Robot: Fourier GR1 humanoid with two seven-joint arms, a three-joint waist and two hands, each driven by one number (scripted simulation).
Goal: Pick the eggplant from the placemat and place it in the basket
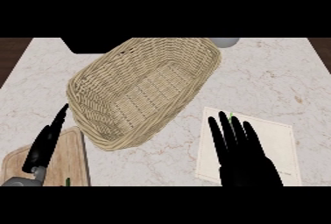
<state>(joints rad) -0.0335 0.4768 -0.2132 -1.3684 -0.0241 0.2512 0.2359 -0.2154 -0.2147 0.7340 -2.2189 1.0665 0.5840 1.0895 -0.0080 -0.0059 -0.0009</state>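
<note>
The eggplant itself cannot be made out. The right hand [242, 153] lies over the white placemat [281, 144] at the near right of the bench [271, 74], fingers [226, 131] straight and released, pointing away toward the far edge. Only a thin green sliver [230, 116] shows just past the fingertips; this may be the eggplant's stem, but that is a judgement. The body of the eggplant is presumably under the hand, on the placemat.

Handling, judged from the type of object: an eggplant is light to moderate in weight, stiff, with smooth, slippery skin and a rounded, tapering form. Take hold across the thick middle of the body, not by the stem, so that it does not roll or slide out.

The wicker basket [142, 87] stands on the bench to the far left of the placemat, tilted diagonally in the view, with nothing visible inside. Its near rim lies close to the placemat's left edge.

The left hand [45, 144] rests at the near left, fingers straight, above a wooden cutting board [65, 162].

Cut off or unclear: a dark object [90, 45] and a grey rounded object [225, 42] at the far edge are cropped; a small green mark [67, 181] on the board is unidentifiable.
</note>
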